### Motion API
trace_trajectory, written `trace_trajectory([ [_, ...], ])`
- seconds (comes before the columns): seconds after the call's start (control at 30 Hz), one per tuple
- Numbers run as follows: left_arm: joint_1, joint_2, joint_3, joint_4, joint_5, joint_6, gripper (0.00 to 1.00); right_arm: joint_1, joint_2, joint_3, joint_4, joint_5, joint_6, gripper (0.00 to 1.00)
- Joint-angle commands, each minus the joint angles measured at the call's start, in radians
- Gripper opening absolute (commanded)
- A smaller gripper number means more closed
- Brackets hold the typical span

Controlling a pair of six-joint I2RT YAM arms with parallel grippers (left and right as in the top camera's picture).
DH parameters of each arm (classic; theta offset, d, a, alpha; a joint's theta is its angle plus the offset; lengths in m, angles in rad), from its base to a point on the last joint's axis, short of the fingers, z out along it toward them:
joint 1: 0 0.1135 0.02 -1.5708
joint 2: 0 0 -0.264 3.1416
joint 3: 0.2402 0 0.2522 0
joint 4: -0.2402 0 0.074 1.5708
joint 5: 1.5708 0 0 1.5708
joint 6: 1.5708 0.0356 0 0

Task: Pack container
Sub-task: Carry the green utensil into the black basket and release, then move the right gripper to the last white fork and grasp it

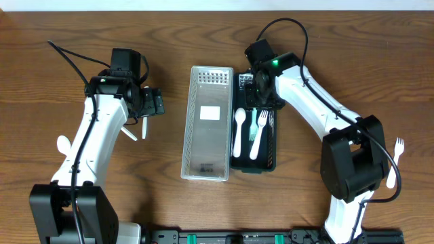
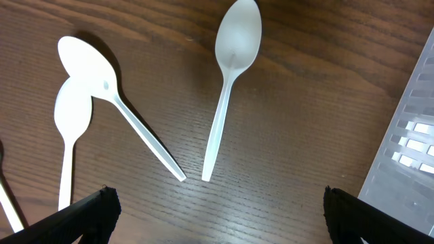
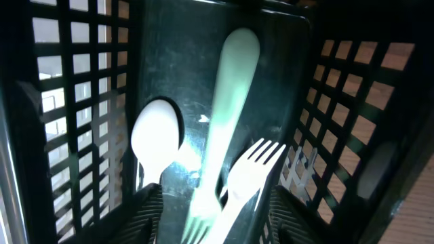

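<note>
Two arms, overhead: left gripper (image 1: pixel 150 103) hangs over white spoons on the wood just left of the grey tray (image 1: pixel 208 122); right gripper (image 1: pixel 261 88) sits over the far end of the black basket (image 1: pixel 272 144), which lies against the tray's right side.
Basket contents: white spoon (image 1: pixel 239 129), green fork (image 1: pixel 253 125) and white fork (image 1: pixel 258 139) lie side by side inside.
Table, far right: stray fork (image 1: pixel 397 157).
Left wrist: jaws spread wide, empty; crossed spoons (image 2: pixel 85 74) and a single spoon (image 2: pixel 232 74) lie on the wood ahead.
Right wrist: fingers (image 3: pixel 146 213) parted, clamping nothing; the green fork's tines lie between them on the basket floor.
</note>
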Motion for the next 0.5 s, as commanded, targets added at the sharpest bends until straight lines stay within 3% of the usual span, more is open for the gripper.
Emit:
trace_trajectory([
  [0.0,0.004,0.004,0.019,-0.003,-0.008,0.010,0.98,-0.002,-0.016,0.029,-0.012,0.013,-0.005,0.56],
  [0.23,0.004,0.004,0.019,-0.003,-0.008,0.010,0.98,-0.099,-0.089,0.252,-0.159,0.074,-0.040,0.54],
  [0.47,0.004,0.004,0.019,-0.003,-0.008,0.010,0.98,-0.393,-0.227,0.401,-0.304,0.153,-0.040,0.56],
])
